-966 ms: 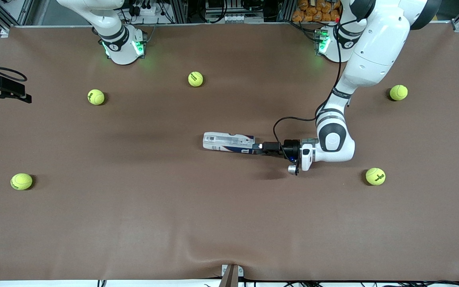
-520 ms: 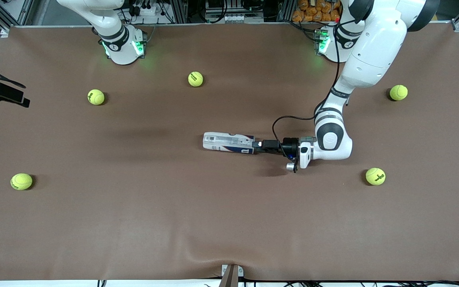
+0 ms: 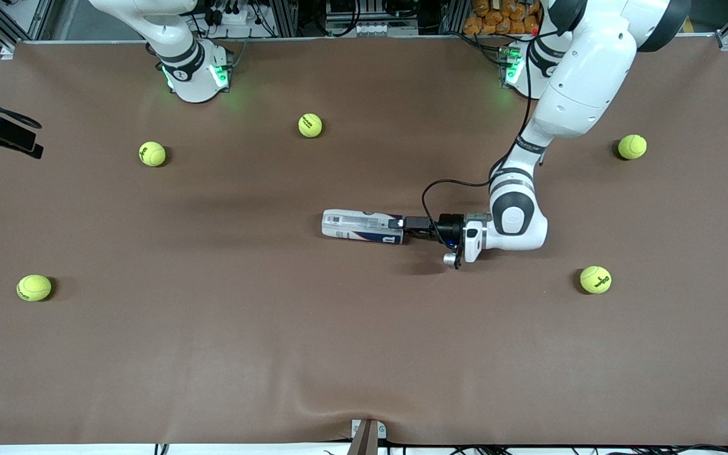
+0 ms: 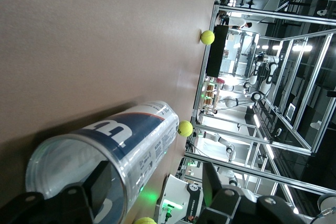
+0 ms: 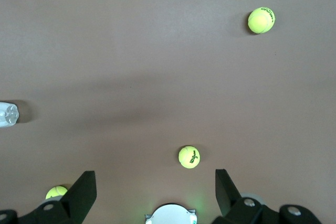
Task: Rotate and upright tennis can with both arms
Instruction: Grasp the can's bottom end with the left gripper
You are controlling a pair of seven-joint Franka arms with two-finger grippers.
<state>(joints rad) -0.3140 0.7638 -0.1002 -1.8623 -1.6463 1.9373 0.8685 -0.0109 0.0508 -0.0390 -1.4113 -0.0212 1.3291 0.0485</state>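
The tennis can [image 3: 361,227] lies on its side at the table's middle, clear with a white and dark-blue label. My left gripper [image 3: 397,224] is low at the can's end toward the left arm's end, jaws open. In the left wrist view the can [image 4: 131,135] fills the foreground. One finger [image 4: 102,187] shows through the clear wall at its rim, the other [image 4: 212,182] stands clear beside it, and the left gripper [image 4: 157,184] holds nothing. My right gripper [image 5: 155,190] is open and empty, high over the right arm's end of the table [image 3: 0,134].
Several yellow-green tennis balls lie scattered on the brown mat: two [image 3: 310,125] [image 3: 151,153] near the right arm's base, one [image 3: 34,287] nearer the camera, two [image 3: 632,146] [image 3: 595,279] at the left arm's end. The can's end shows in the right wrist view [image 5: 8,114].
My left gripper has slid toward the can, so its fingertips now reach the can's end. The right gripper has shifted slightly high over the table. The can has not moved.
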